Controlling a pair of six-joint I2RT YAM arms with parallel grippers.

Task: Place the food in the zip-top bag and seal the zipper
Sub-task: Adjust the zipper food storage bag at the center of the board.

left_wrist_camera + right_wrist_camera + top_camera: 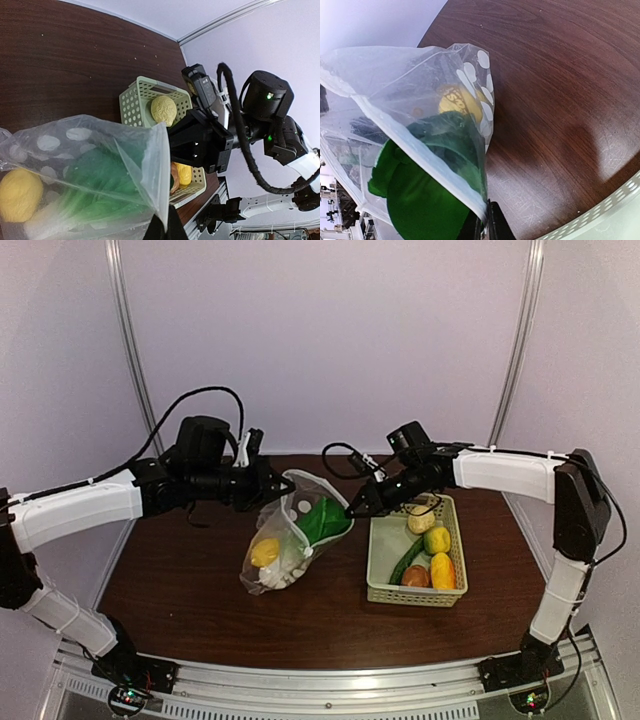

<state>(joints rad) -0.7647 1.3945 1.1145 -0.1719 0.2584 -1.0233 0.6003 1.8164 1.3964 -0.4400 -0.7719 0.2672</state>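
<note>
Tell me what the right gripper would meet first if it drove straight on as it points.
The bag: the right gripper pinches its mouth edge. Just behind that, probably the green vegetable inside.

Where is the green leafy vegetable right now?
In the top view, the green leafy vegetable sits inside the zip-top bag near its mouth, mid-table, left of the basket, by the right gripper.
</note>
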